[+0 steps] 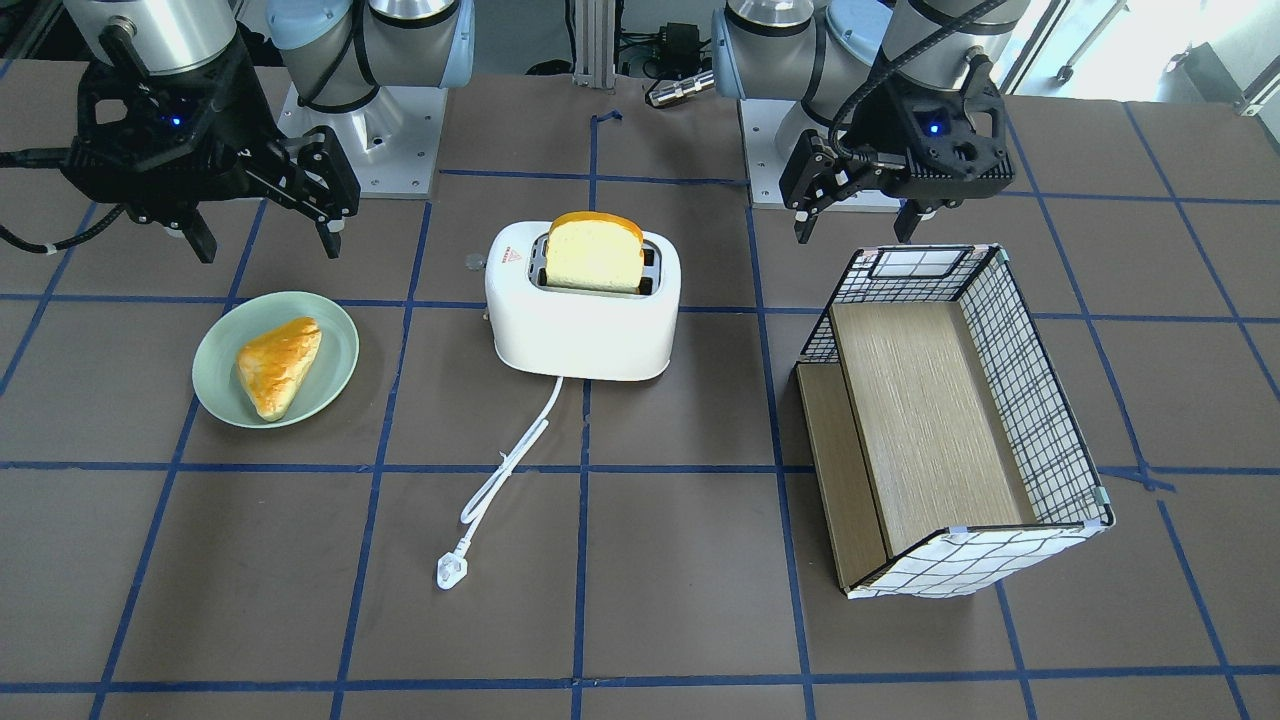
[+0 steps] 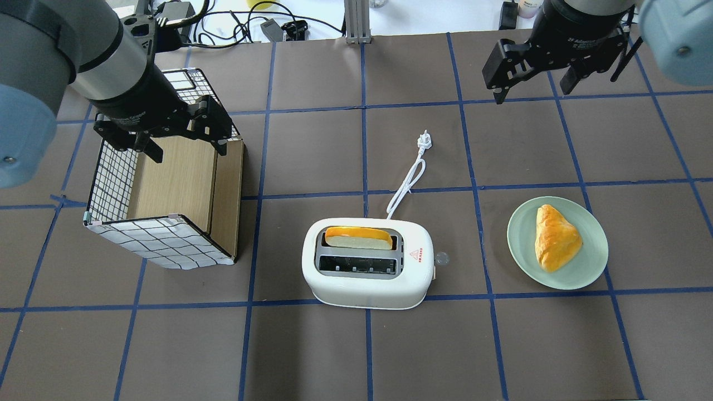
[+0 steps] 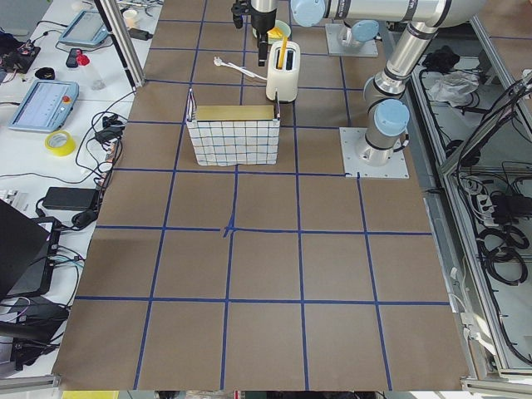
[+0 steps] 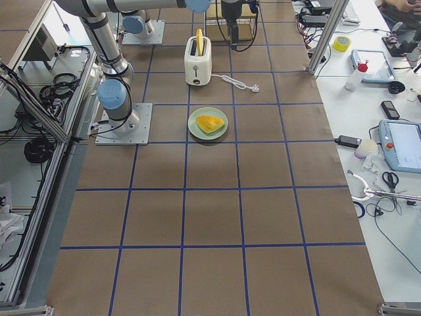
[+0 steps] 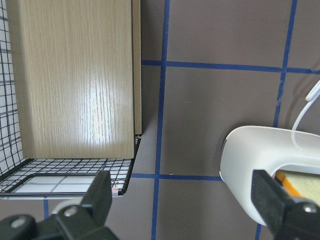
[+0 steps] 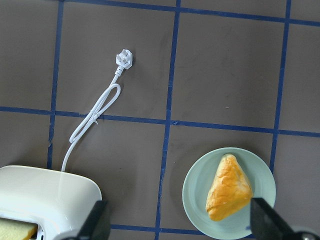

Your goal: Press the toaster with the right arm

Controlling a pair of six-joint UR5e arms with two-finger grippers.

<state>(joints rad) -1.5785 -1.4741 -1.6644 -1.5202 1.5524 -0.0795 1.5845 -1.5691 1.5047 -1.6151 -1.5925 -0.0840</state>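
Observation:
The white toaster [image 2: 367, 284] stands mid-table with a bread slice [image 2: 356, 236] in its far slot. Its grey lever knob [image 2: 442, 258] is on the end facing the plate and also shows in the front view [image 1: 474, 262]. Its cord runs to a plug [image 2: 424, 139]. My right gripper [image 2: 530, 92] is open and empty. It hangs high above the table, far beyond the toaster, and shows at the front view's left [image 1: 268, 240]. Its wrist view shows a toaster corner [image 6: 45, 195]. My left gripper [image 2: 189, 150] is open and empty high above the table between the basket and the toaster.
A wire basket with a wooden floor [image 2: 111, 178] stands left of the toaster. A green plate [image 2: 590, 262] with a pastry [image 2: 554, 236] lies right of the toaster, near the lever end. The brown table bears a blue tape grid.

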